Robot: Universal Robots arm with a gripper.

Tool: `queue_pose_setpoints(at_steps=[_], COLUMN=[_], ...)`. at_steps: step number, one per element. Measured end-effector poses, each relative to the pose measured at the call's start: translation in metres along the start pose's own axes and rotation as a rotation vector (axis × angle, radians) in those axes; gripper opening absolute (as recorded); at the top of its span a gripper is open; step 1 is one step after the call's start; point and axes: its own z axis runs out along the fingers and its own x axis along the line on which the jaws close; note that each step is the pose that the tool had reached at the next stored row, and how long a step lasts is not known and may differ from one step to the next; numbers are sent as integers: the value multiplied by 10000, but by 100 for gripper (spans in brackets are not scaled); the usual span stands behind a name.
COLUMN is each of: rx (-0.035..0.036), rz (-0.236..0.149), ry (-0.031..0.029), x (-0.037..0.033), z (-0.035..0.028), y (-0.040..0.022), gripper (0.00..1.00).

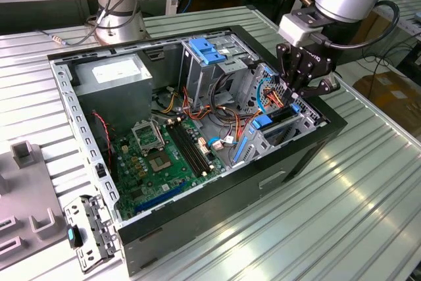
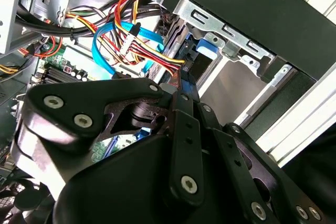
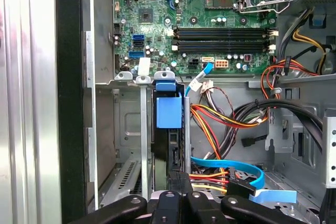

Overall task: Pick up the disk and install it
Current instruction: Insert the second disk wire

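So the black linkage gripper (image 1: 304,70) is right down at the drive cage in the corner of the open black computer case (image 1: 197,235), which lies on its side on the ribbed metal desk (image 1: 342,215). The disk (image 3: 169,145), a flat dark drive with blue plastic rails, sits upright in its cage slot, blue tab showing. Fingers look narrowed together on its top edge, though I can't tell for sure that they're clamped on it. I'd say press straight down along the slot and keep clear of the orange and blue cable bundle (image 3: 226,174) just beside it.
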Motion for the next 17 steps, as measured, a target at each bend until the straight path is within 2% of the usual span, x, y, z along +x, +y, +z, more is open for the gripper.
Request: queue_pose_setpoints(at_steps=[6,12,15,17], rx=[-1,0,0,0], rz=[2,-1,-1,0], ry=[2,-2,-5,-5], x=[0,3,3,4], z=[-2,-3,-6,-49], y=[20,158,165,165], gripper=[11,11,11,11])
